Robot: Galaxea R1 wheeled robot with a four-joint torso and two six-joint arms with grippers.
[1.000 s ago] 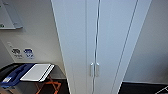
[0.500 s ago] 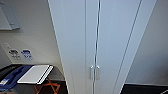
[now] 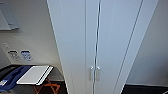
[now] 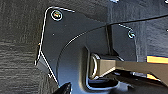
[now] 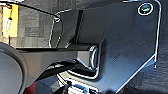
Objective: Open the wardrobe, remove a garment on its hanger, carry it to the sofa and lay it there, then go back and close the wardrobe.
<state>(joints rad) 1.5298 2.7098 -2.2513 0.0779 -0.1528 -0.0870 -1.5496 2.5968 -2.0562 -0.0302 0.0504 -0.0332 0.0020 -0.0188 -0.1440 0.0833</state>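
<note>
Head view: the wardrobe (image 3: 100, 37) stands centre, both doors shut, its paired handles (image 3: 94, 73) side by side at the door seam; a white tray (image 3: 33, 74) lies lower left. Wrist views: dark floor (image 4: 17, 50) below; finger state of either gripper cannot be told.

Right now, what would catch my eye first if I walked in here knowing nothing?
The tall white wardrobe fills the middle of the head view, doors shut, with two small handles side by side low down. To its left, low against the wall, a white tray rests on an orange stand, with something blue beside it.
</note>
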